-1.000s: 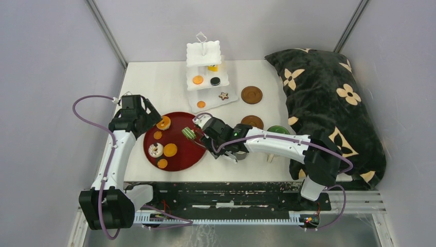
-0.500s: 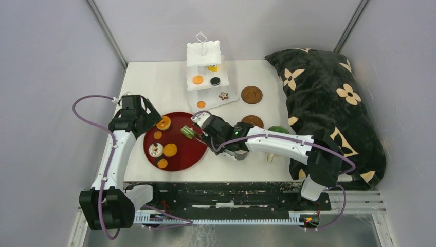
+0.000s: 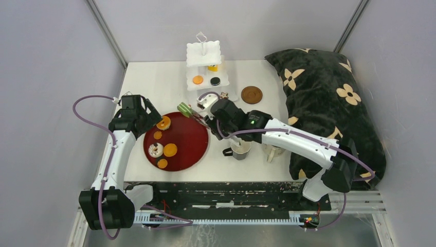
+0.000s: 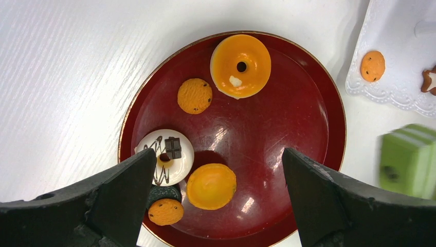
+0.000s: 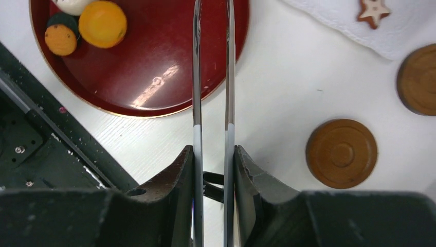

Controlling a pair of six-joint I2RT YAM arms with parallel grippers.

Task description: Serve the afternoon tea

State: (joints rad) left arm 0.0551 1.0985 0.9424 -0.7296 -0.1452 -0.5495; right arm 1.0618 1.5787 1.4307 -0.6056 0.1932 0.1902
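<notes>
left hand (image 4: 218, 162): fingers wide apart, holding nothing, poised over the red tray (image 4: 288, 118) at centre left of the top view.
right hand (image 5: 212, 154): clamped on the metal tongs (image 5: 198, 77), both blades pinched between its fingers at the bottom centre of the right wrist view.
green striped cake (image 3: 183, 108): at the tips of the tongs, by the tray's upper right rim and below the stand in the top view. at the right edge of the left wrist view it is blurred and clear of the rim.
tiered stand (image 3: 204, 53): white, upright at top centre of the bench (image 3: 154, 82). an orange disc (image 3: 198, 80) and a dark sweet (image 3: 215, 81) lie on one tier, and a star cookie (image 5: 374, 10) lies on the bottom tier.
tray sweets: an orange donut (image 4: 240, 58) lies near the upper rim and a white donut (image 4: 164, 154) at lower left. small orange biscuits lie around them.
coasters: a brown coaster (image 5: 342, 153) lies at lower right of the right wrist view, with a second coaster (image 5: 419, 80) above it at the frame edge. both are bare.
mugs: one mug (image 3: 240, 150) stands at lower centre of the top view. a second mug (image 3: 270, 152) beside it is partly hidden by the right arm.
pillow (image 3: 329, 103): black with pale flowers, along the right side.
</notes>
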